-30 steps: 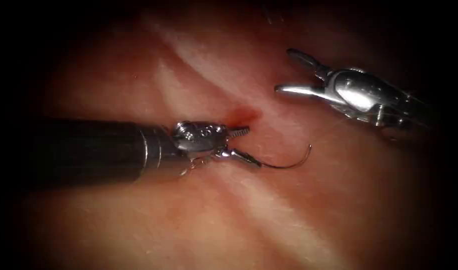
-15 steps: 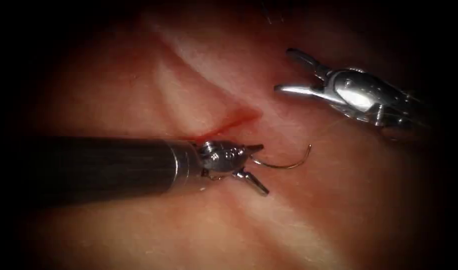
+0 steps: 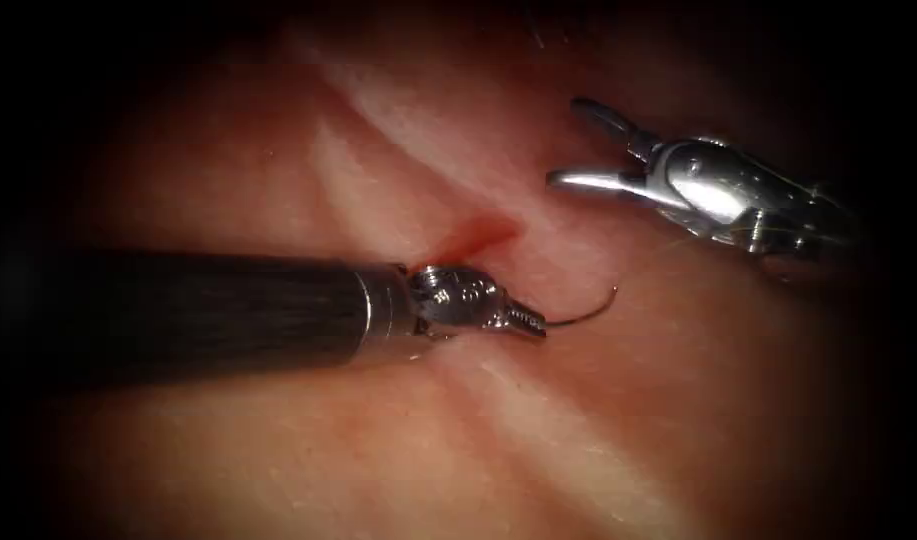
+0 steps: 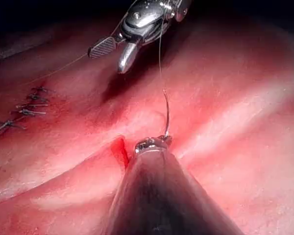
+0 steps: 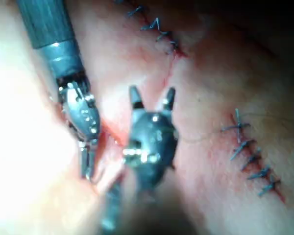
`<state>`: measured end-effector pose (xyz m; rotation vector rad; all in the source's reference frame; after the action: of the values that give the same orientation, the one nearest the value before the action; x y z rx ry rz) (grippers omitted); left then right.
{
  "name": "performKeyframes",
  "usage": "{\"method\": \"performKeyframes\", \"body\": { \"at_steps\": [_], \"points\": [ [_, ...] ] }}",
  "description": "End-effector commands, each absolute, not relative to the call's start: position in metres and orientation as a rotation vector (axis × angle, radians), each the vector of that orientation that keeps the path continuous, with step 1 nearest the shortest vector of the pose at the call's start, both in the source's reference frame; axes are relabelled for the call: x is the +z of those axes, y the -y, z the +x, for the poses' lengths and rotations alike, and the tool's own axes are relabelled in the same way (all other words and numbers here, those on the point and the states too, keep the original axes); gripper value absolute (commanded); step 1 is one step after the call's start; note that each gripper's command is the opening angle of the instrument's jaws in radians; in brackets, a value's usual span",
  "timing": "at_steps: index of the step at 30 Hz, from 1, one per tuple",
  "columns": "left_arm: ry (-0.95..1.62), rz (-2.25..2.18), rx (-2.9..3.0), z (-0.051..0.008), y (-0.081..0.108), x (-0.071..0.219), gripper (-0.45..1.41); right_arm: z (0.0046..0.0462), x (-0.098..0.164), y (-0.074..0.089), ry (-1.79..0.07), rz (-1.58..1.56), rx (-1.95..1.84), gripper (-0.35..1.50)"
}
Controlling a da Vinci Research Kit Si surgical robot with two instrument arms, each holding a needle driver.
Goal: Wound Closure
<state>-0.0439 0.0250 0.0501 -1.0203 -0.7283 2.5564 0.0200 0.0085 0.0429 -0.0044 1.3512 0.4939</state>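
A: So, what does the left tool [image 3: 526, 322] have?

B: Its fingers are pinching the needle [image 3: 582, 312] at one end of its curve. From the fingertips [image 3: 534, 327] the rest of the curve arcs away over the tissue [image 3: 578, 440], ending in the thread end, which points up. In the left wrist view the needle [image 4: 166, 115] rises straight out of the fingers, and the thread [image 4: 160, 54] runs on from its far end toward the other tool.

A: Is the needle in the tissue?

B: Not that I can see; the visible arc lies above the surface, on the right of the cut [image 3: 478, 236], which sits just beyond the left fingers with red fluid [image 3: 488, 230] in it.

A: And the right tool [image 3: 568, 145]?

B: Well apart from the needle, fingers spread wide, holding nothing. The right wrist view shows the same two prongs [image 5: 152, 100] parted, with older stitches [image 5: 252, 156] off to one side of them.
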Motion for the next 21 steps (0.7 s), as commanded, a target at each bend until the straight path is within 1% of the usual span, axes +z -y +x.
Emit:
{"method": "performKeyframes", "body": {
  "at_steps": [1, 4, 10, 18, 21],
  "points": [
    [0.718, -1.018, 2.557, -0.0443, -0.025, 0.05, -0.45, 0.0208, 0.043, -0.009, -1.354, -0.006, 0.493, 1.31],
    [0.681, -1.003, 2.56, -0.0438, -0.025, 0.049, -0.45, 0.0207, 0.043, -0.009, -1.353, -0.006, 0.493, 1.31],
    [0.613, -0.996, 2.558, -0.0424, -0.025, 0.046, -0.45, 0.0198, 0.044, -0.01, -1.352, -0.016, 0.485, 1.25],
    [0.539, -1.047, 2.518, -0.0409, -0.026, 0.041, -0.45, 0.0194, 0.046, -0.009, -1.254, -0.041, 0.474, 1.23],
    [0.508, -1.056, 2.483, -0.0405, -0.027, 0.04, -0.45, 0.0194, 0.047, -0.008, -1.202, -0.035, 0.458, 1.13]
  ]
}}
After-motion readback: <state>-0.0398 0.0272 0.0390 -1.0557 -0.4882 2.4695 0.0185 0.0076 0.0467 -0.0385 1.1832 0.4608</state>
